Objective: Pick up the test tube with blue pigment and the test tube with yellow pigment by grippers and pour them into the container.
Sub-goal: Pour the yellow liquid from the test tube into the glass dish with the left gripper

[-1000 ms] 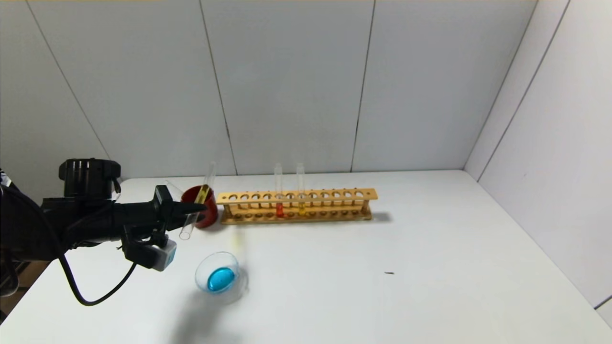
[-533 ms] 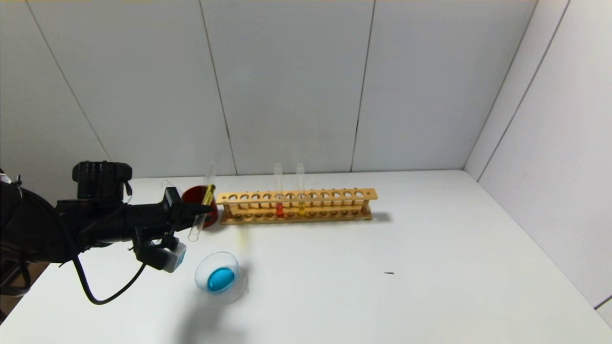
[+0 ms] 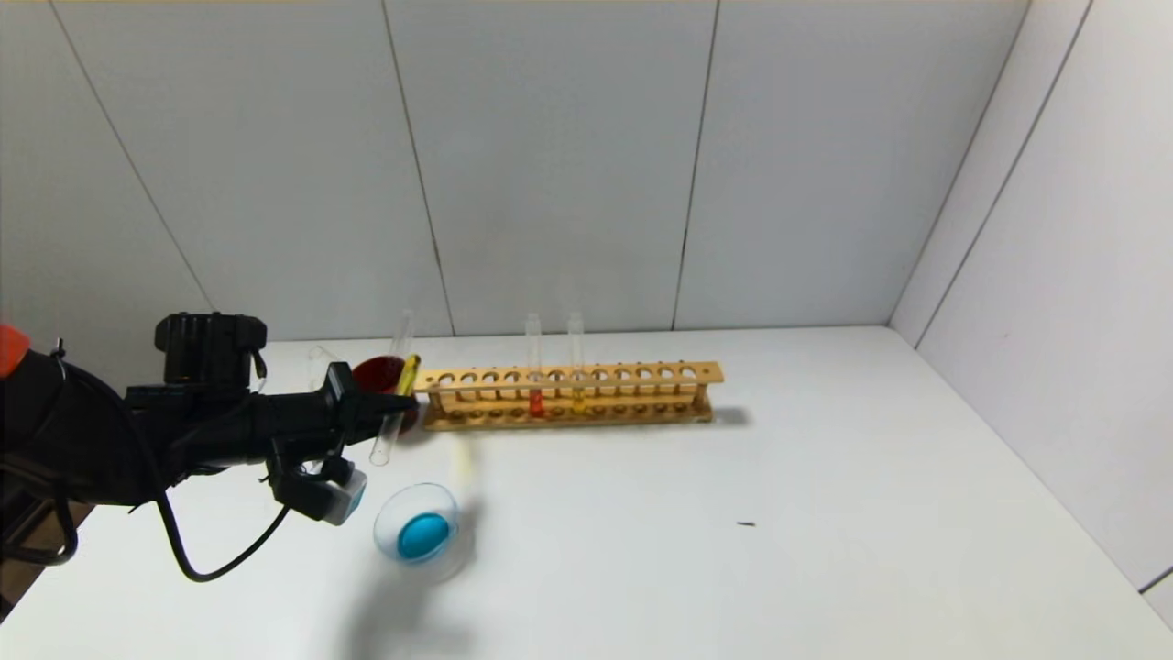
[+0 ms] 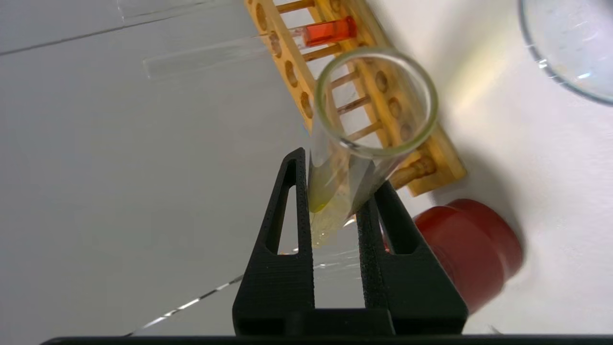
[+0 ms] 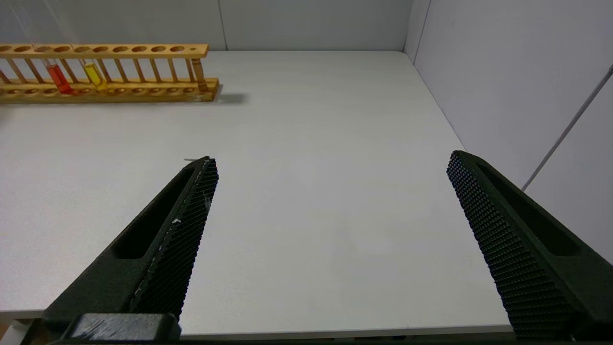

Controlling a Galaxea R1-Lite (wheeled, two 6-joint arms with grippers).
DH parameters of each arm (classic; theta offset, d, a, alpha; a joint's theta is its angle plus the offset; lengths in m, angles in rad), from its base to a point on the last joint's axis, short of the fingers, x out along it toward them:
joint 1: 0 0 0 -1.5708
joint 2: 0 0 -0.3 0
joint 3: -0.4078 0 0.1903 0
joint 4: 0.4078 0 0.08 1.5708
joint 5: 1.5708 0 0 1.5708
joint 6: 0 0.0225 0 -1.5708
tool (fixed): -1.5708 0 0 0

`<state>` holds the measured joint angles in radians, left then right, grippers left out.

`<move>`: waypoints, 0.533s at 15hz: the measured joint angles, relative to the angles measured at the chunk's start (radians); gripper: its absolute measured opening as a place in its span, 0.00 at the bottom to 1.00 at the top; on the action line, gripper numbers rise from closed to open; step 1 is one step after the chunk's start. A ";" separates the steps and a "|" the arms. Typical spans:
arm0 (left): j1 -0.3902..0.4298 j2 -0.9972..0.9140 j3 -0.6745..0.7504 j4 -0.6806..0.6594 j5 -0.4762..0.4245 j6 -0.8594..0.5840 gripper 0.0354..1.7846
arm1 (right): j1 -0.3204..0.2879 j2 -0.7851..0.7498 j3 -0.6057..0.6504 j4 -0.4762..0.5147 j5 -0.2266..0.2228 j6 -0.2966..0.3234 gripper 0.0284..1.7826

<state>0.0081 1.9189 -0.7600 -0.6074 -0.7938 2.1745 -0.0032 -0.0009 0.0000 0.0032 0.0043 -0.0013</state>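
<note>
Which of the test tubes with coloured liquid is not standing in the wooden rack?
The test tube with yellow pigment: the left end effector holds it tilted, mouth toward the front, near the red cup. The other two stand upright in the rack.

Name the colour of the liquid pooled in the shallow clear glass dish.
Blue, pooled in the shallow clear glass dish; clearest in the head view.

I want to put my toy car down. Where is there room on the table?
Bare table stretches right of the wooden rack to the wall. It is crowded near the left gripper, red cup and glass dish.
</note>
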 joint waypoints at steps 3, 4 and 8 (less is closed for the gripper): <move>0.000 0.030 0.001 -0.105 -0.007 -0.002 0.16 | 0.000 0.000 0.000 0.000 0.000 0.000 0.98; 0.000 0.041 0.002 -0.126 -0.009 -0.002 0.16 | 0.000 0.000 0.000 0.000 0.000 0.000 0.98; -0.002 0.061 0.005 -0.130 -0.010 -0.004 0.16 | 0.000 0.000 0.000 0.000 0.000 0.000 0.98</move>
<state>0.0062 1.9796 -0.7551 -0.7370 -0.8038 2.1702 -0.0032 -0.0009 0.0000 0.0032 0.0043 -0.0013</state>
